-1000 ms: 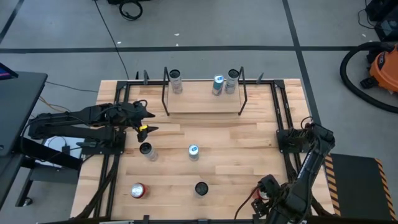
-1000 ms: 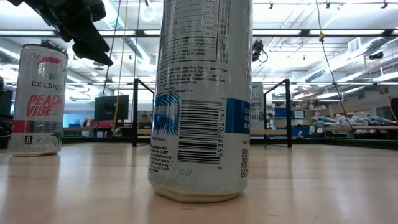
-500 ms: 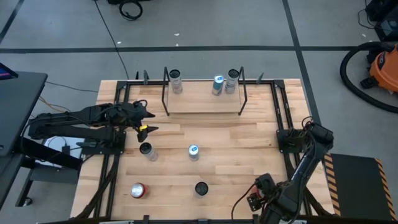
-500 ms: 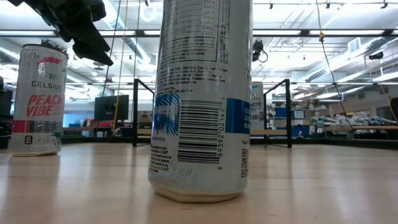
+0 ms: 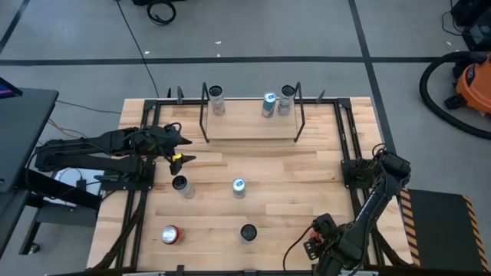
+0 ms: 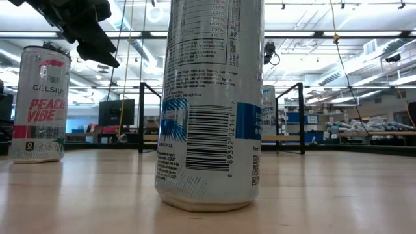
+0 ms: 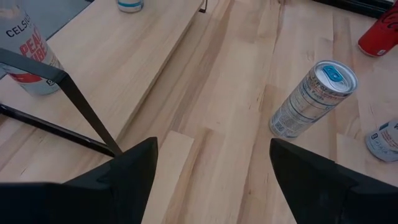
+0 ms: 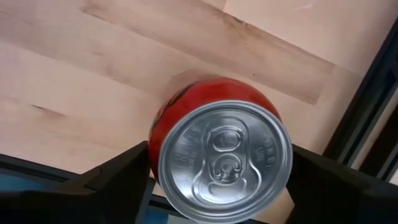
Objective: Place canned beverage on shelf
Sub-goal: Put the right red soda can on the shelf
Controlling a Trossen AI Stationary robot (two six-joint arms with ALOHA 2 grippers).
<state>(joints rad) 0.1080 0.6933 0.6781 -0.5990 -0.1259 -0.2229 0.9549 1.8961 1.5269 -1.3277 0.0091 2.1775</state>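
The shelf (image 5: 252,126), a light-wood board in a black rod frame, stands at the table's far middle with three cans on it. My right gripper (image 5: 316,234) is at the near right edge, closing on a red can (image 8: 217,143). My left gripper (image 5: 181,150) hovers open and empty at the left, just left of the shelf; it also shows in the left wrist view (image 7: 211,180) and in the low view (image 6: 91,32). A blue-topped silver can (image 5: 238,186) stands upright on the table's middle. My right gripper has the red can between its two fingers, one on each side of the can's wall just below the top rim (image 8: 155,146). The fingers come from above, pointing down. The can is upright, its top toward the wrist camera. Whether its bottom rests on the table is hidden.
On the table stand a pale can (image 5: 182,185), a dark can (image 5: 248,231) and a second red can (image 5: 169,234). Black rod frames (image 5: 347,138) run along both sides. In the low view a blue-labelled can (image 6: 211,104) fills the front and a Celsius can (image 6: 40,104) stands left.
My right gripper has gone a little toward the table's left edge, along the near edge, and is now closing on the red can.
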